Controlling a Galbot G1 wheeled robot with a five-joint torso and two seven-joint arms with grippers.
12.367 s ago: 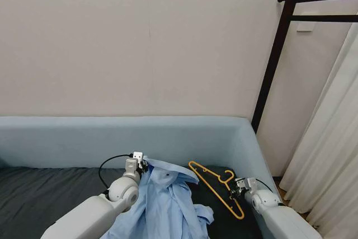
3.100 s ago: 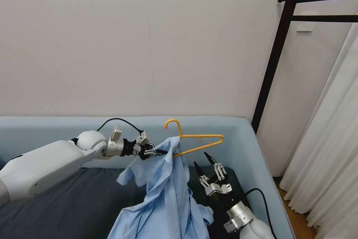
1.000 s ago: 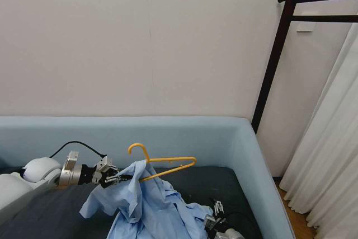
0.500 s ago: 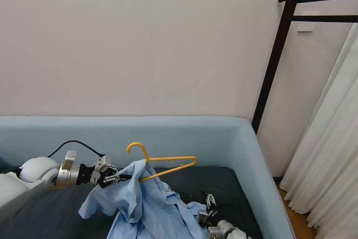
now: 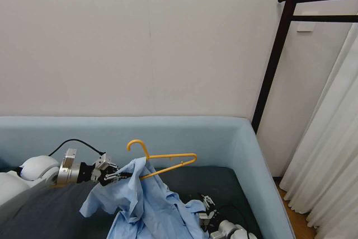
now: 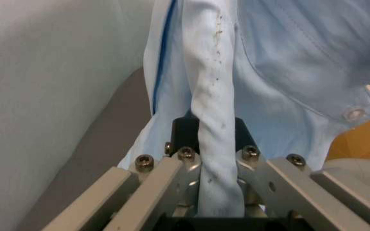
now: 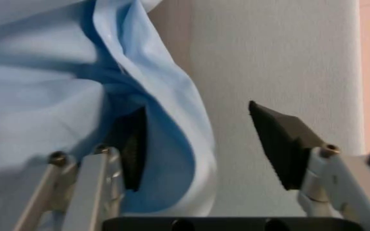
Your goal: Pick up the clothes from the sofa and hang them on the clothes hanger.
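A: In the head view, where is the shirt point(image 5: 146, 208)?
B: It hangs from the hanger point(image 5: 168, 159) down onto the sofa point(image 5: 56, 138). The left tool point(image 5: 114, 176) is at its 9 o'clock, and the rack point(image 5: 272, 65) is far off toward 2.
A: Left wrist?
B: Clamped on a shirt fold.
A: Right wrist?
B: The right tool point(image 7: 204, 139) is apart, at the shirt's edge.

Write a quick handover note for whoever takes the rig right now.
Left gripper: shut on a fold of the blue shirt, holding it up over the sofa.
Right gripper: open, low by the shirt's trailing cloth.
Yellow hanger: partly inside the shirt, hook up.
Done: shirt raised. Left: seat it on the hanger, hang it on the dark rack.
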